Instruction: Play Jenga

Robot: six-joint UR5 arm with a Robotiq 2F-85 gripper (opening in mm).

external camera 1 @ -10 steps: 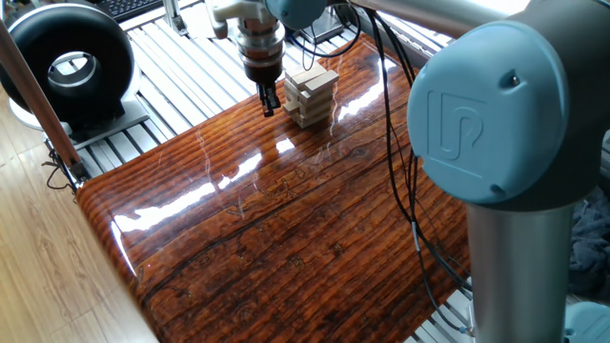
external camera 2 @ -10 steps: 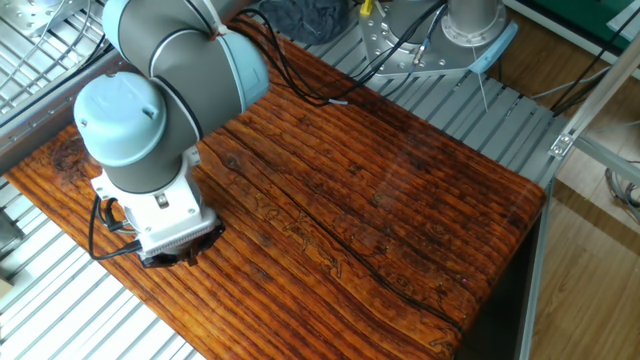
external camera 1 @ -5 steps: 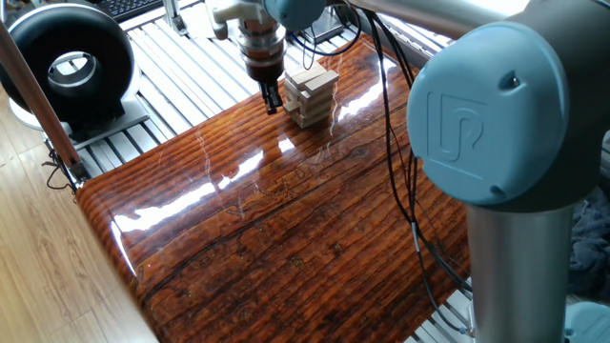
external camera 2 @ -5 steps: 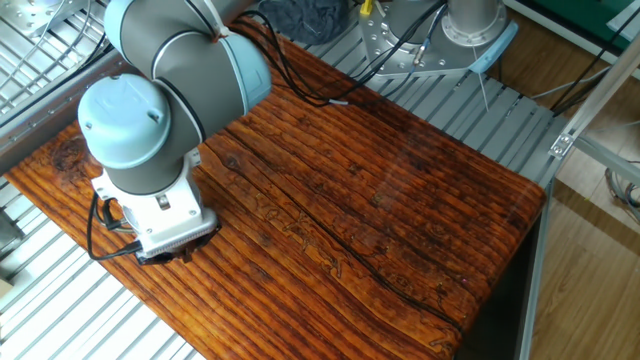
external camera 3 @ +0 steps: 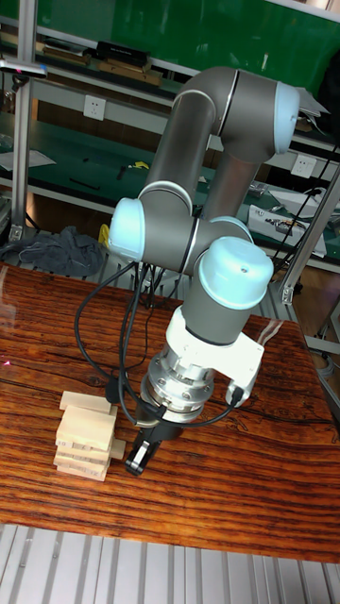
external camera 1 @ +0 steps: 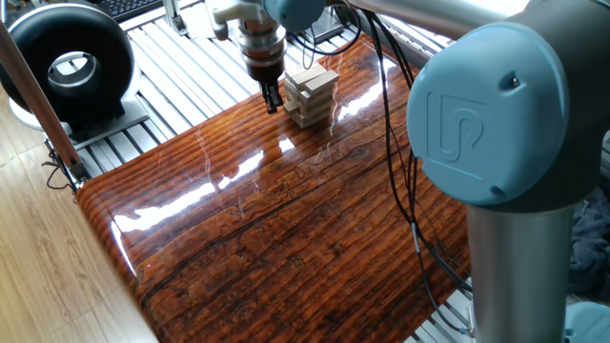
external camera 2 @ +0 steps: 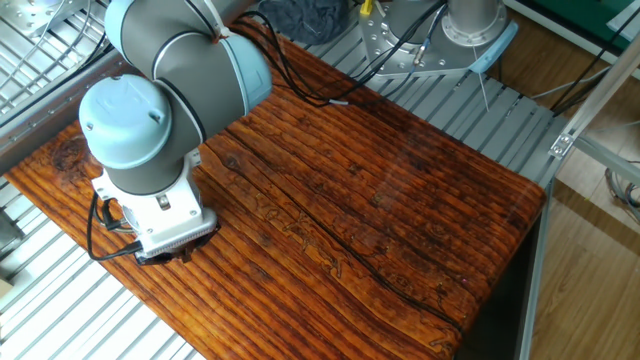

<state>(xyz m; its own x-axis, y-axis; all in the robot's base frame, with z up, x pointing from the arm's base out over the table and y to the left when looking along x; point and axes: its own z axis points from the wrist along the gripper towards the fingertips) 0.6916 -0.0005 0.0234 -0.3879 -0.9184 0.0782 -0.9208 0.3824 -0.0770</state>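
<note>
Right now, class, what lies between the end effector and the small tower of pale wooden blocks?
Nothing: in the tall fixed view the end effector sits right beside the pale wooden block tower.

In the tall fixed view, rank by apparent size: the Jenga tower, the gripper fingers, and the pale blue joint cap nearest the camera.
1. Jenga tower, slightly larger than the cap.
2. Pale blue joint cap, slightly smaller than the tower, though it sits nearer the camera.
3. Gripper fingers, the smallest: a short dark tip beside the tower's lower layers.
</note>
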